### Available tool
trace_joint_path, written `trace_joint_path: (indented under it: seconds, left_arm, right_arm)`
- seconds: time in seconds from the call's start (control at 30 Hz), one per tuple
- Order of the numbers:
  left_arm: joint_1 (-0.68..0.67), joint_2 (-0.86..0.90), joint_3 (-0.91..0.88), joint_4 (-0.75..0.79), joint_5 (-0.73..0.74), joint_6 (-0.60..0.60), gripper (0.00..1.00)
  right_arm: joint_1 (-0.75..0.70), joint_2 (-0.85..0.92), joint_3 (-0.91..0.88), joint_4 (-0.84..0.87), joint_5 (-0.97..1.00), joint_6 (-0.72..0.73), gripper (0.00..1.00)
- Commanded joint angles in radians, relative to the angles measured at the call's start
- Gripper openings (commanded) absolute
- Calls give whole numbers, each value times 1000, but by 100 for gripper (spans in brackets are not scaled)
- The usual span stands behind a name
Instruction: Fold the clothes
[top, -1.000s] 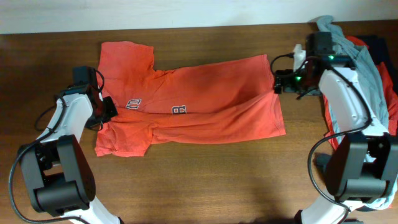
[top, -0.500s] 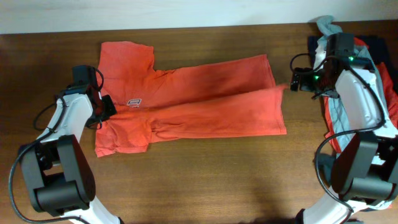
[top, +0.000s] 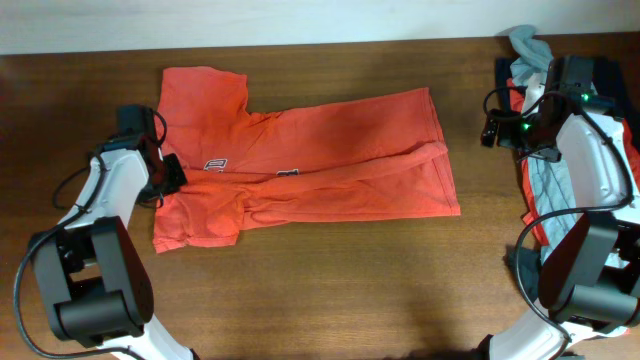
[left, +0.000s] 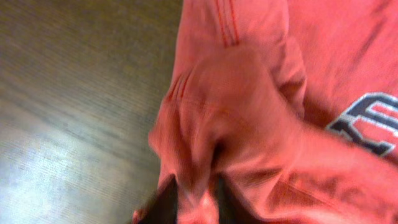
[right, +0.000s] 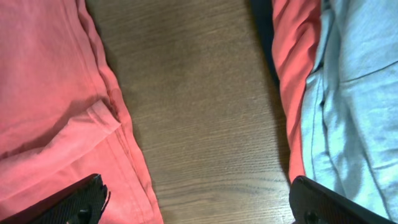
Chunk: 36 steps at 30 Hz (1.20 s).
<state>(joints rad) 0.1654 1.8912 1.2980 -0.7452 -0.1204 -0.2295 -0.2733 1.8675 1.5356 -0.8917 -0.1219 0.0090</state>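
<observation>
Left jaws are nearly closed: the left gripper (left: 194, 200) pinches a bunched fold of the orange-red T-shirt (top: 330, 170), and cloth bulges up between the dark fingers (left: 165, 204). Soft knit with a double-stitched hem above the jaws; part of the white-and-navy lettering (left: 373, 121) to the right of them. Bare wood to the left.

Right jaws are wide open and hold nothing. The right gripper (right: 199, 208) hangs over the bare brown wood-grain table (top: 350, 290), both black fingertips (right: 84, 198) at the bottom corners of the wrist view. Left of the jaws is the T-shirt's bottom edge, doubled over with a rolled seam. Right of them is a heap: red piece (right: 292, 74) against the wood, grey-blue piece (right: 354, 93) beyond it, smooth and loosely creased.

From overhead the T-shirt lies flat between the two grippers, folded lengthwise, one sleeve up by the left jaws.
</observation>
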Motion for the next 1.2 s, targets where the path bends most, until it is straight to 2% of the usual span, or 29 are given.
trace_joint_path:
  seconds: [0.0,0.17,0.23,0.37,0.5,0.6,0.83,0.9,0.97,1.0,1.03,1.07,1.17]
  left_arm:
    - [8,10,120,-75,-15,-1,36]
    - [8,-5,341,-282,-14,-1,42]
    - [8,-7,420,-391,5,-1,48]
    - [6,-5,401,-534,55,-1,49]
    - [5,-5,242,-510,82,0,49]
    - [-6,-5,114,-461,227,57,49]
    - [-17,-5,-45,-343,231,67,48]
    - [-26,-5,-53,-333,235,79,42]
    - [-40,-5,-53,-332,237,90,30]
    - [-46,-5,-53,-332,237,89,12]
    - [-48,-5,-53,-332,237,89,3]
    - [-48,-5,-53,-332,238,89,0]
    - [-48,-10,-35,-343,267,98,0]
  right_arm:
    - [-2,-6,3,-21,-17,-9,99]
    - [-2,-101,4,-51,-17,-9,99]
    - [-2,-166,4,-89,-19,-8,99]
    - [-2,-259,3,-217,-32,-8,99]
    - [-2,-256,3,-282,-33,-7,99]
    - [-2,-256,3,-280,-33,-8,99]
    - [-1,-256,3,-279,-51,-8,99]
    - [-1,-256,3,-278,-51,-8,99]
    - [-1,-256,3,-275,-51,-8,99]
    - [-1,-256,3,-275,-51,-8,99]
    - [-1,-256,3,-275,-51,-8,99]
    - [-1,-256,3,-274,-51,-8,99]
    - [-1,-255,3,-271,-51,-8,99]
